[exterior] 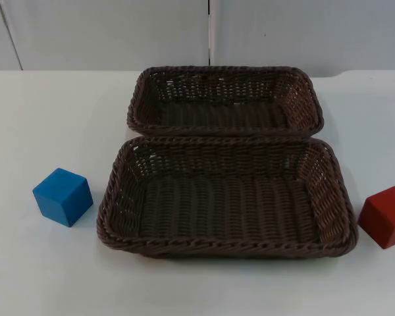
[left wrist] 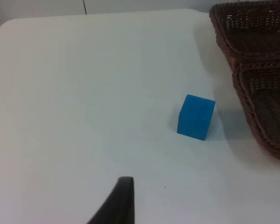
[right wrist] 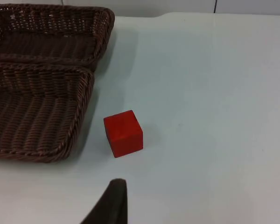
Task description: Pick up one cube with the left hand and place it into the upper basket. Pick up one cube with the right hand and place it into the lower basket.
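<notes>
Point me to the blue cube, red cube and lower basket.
blue cube (exterior: pixel 63 196), top view, centre of the cube.
red cube (right wrist: pixel 123 133), right wrist view, middle of the cube.
lower basket (exterior: pixel 227 245), top view, front rim.

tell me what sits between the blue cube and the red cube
In the top view, the lower basket lies between the blue cube and red cube.

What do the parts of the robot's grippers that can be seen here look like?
Each wrist view shows one fingertip, plain black, with no markings visible. The left gripper's fingertip is narrow, curved and tapers to a blunt, squared end. The right gripper's fingertip has the same dark, tapered shape.
</notes>
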